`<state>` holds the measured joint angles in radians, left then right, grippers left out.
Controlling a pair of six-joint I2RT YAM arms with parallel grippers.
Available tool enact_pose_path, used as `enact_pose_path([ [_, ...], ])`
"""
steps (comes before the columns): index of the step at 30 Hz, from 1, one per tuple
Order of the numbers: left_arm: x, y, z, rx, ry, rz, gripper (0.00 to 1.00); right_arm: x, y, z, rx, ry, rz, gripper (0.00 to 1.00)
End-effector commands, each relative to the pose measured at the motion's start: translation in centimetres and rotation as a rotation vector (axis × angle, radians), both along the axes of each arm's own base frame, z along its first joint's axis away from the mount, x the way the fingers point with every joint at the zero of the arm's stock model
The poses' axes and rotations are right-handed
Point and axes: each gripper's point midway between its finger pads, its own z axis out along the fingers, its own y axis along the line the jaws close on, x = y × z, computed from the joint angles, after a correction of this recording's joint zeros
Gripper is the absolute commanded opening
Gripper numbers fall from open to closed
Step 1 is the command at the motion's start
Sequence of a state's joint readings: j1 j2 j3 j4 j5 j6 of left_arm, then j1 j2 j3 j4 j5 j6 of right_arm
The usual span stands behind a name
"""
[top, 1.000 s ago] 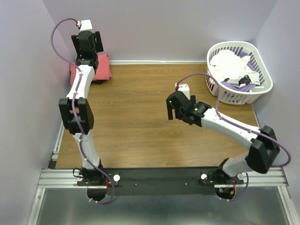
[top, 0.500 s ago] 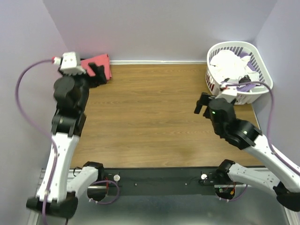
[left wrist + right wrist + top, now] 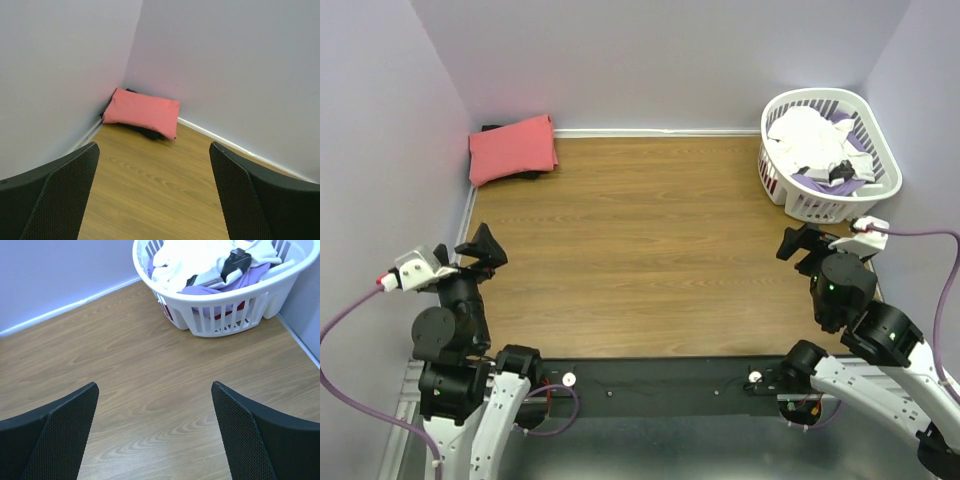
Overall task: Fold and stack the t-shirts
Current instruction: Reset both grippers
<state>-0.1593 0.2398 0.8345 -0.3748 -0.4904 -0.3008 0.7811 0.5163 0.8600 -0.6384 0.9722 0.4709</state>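
Observation:
A folded coral-red t-shirt [image 3: 513, 149] lies in the far left corner of the table on top of a black t-shirt [image 3: 529, 174], of which only a dark edge shows. Both also show in the left wrist view, the coral-red one [image 3: 141, 111] above the black one [image 3: 145, 131]. My left gripper [image 3: 483, 250] is open and empty, drawn back near the table's left front edge, far from the shirts. My right gripper [image 3: 804, 243] is open and empty near the right front, just short of the basket.
A white slatted plastic basket [image 3: 776, 185] with white, purple and dark laundry stands at the far right; it also shows in the right wrist view [image 3: 220, 310]. Lilac walls close the table at the back and both sides. Bare wooden tabletop [image 3: 650, 240] lies between the arms.
The left arm has drawn back toward the near edge from the shirts in the far left corner, the right has moved sideways from the table's middle to the right. The coral-red shirt now lies uncovered.

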Motion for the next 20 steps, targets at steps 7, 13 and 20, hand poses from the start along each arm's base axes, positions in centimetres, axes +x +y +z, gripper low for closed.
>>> enact_pose_path([
  [7, -1.0, 1.2, -2.9, -0.115, -0.107, 0.063, 0.98, -1.4, -2.3, -0.3, 0.061, -0.064, -0.060, 1.00],
  [13, -0.3, 1.3, -4.2, -0.134, -0.086, 0.077, 0.98, -1.4, -2.2, -0.2, 0.062, -0.066, -0.055, 1.00],
  [20, -0.1, 1.3, -4.5, -0.137, -0.086, 0.079, 0.98, -1.3, -2.3, -0.7, 0.052, -0.058, -0.068, 1.00],
])
